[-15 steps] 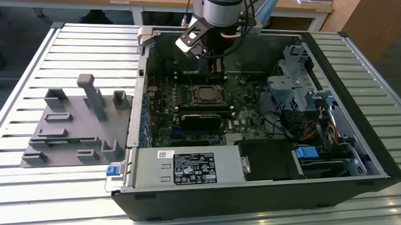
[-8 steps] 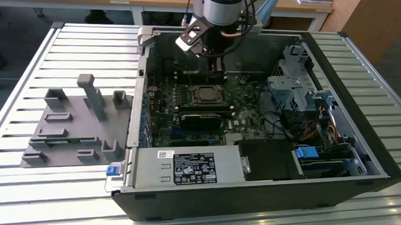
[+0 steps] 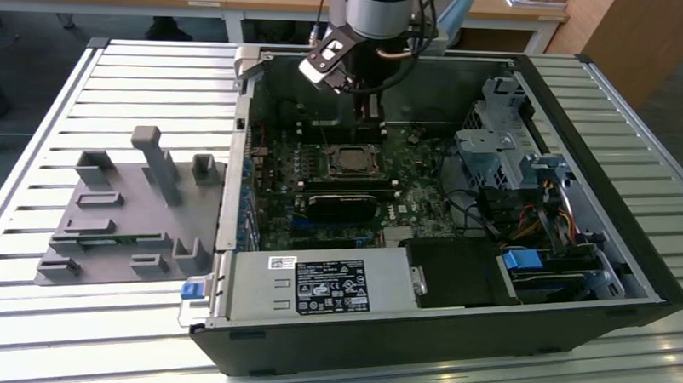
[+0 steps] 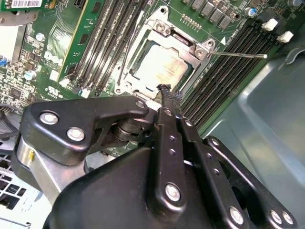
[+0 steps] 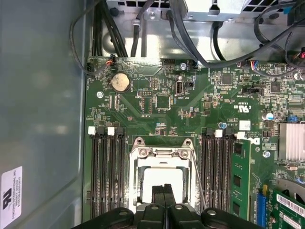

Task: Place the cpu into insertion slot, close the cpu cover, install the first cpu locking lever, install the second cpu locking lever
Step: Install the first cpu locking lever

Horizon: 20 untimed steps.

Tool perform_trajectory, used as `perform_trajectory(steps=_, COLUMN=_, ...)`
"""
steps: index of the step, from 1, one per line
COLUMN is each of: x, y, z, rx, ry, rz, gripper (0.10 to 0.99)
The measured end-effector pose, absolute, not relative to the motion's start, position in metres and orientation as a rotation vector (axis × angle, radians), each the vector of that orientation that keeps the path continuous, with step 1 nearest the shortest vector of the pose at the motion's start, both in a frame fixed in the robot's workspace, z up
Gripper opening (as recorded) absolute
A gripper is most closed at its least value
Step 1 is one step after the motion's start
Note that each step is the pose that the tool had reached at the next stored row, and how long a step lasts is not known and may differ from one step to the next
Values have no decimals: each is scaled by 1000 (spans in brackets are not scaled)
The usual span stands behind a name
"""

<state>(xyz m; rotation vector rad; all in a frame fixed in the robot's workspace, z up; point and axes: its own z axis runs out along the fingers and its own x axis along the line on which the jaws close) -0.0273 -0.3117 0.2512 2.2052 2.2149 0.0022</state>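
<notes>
Slatted table [image 3: 41, 317], open computer case [image 3: 427, 356], hand [image 4: 165, 90] closed — cpu [image 4: 159, 64] just under its tips.

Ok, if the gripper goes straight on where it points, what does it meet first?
Probably the silvery-grey square cpu, near its edge by the silver metal frame cover; depth is unclear.

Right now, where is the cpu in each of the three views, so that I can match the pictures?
Exterior view: the cpu is the small square near the middle of the motherboard.
Second wrist view: the cpu lies just beyond the shut gripper.
First wrist view: the cpu is partly behind the gripper.
Shared landmark: the silver cpu cover framing it.
</notes>
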Motion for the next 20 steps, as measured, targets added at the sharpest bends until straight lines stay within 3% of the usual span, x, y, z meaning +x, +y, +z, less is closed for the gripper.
perform_trajectory(steps=20, x=-27, y=-312, z=275, rx=2205, ry=2215, rz=-1, gripper=122)
